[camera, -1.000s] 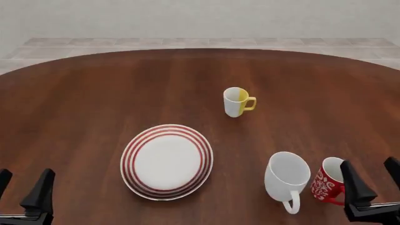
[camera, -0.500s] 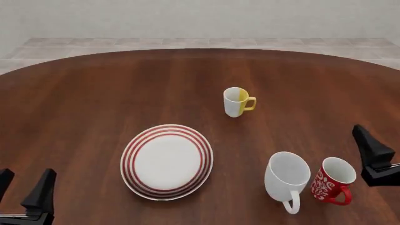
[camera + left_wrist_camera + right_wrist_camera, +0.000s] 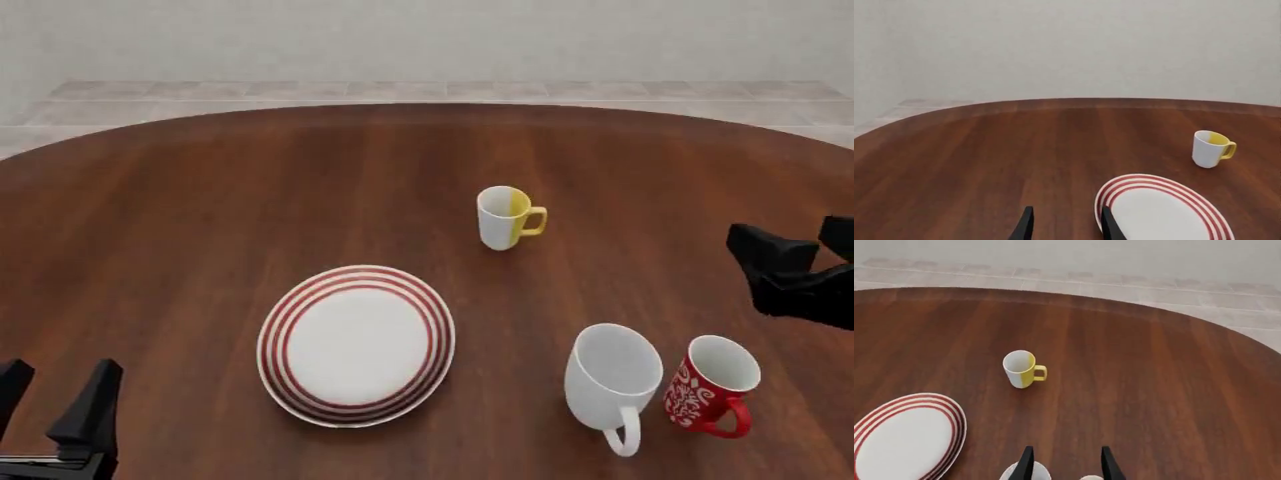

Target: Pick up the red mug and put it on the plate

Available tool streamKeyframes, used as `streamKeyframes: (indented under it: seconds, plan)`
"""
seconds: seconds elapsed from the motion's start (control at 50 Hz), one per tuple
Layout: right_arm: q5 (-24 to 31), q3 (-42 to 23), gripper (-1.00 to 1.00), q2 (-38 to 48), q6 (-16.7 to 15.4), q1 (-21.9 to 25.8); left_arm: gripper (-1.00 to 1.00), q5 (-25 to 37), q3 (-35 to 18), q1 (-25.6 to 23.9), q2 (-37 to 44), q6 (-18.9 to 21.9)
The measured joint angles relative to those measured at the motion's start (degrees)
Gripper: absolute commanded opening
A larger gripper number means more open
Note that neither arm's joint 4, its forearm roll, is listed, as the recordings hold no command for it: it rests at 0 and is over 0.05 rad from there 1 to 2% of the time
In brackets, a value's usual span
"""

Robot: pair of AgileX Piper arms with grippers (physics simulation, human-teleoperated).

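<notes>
Dark wood table, left to right in the front view. Left gripper at the near-left corner, fingers apart, holding nothing, low over the table. Left wrist view shows its two fingertips spread, with the plate's edge just beside them.

Plate next, white with red rings, flat on the table, centre-left, nothing on it. White-and-yellow mug upright beyond it, handle pointing right, well apart from the rest.

Large plain white mug near right, upright, handle toward the near edge. Red mug just right of it, touching or almost touching; can't tell which. Upright, white inside, swirl pattern, red handle on the near-right side.

Right gripper far right, raised, near the red mug but not over it. Fingers apart in the right wrist view, empty; two pale rims just show at the frame's edge between and beside the fingers, presumably the two near mugs.

Handling guess: rigid ceramic, light, glazed so slippery, would chip if dropped. Best hold is probably across the rim wall on the right side, away from the white mug, or pinching the handle. The tight gap to the white mug risks knocking it.
</notes>
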Motion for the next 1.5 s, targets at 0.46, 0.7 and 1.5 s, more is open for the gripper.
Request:
streamKeyframes:
  seconds: [0.46, 0.7, 1.5]
  plan:
    - [4.9, 1.9, 1.0, 3.8, -5.4, -5.9, 1.0, 0.9, 0.1, -0.6, -1.0, 0.0]
    - [6.6, 5.1, 1.0, 2.4, -6.2, -8.0, 1.0, 1.0, 0.1, -1.0, -1.2, 0.0]
    - [-0.3, 19.9, 1.0, 3.3, -0.7, -8.6, 1.0, 0.8, 0.1, -1.8, -1.4, 0.6]
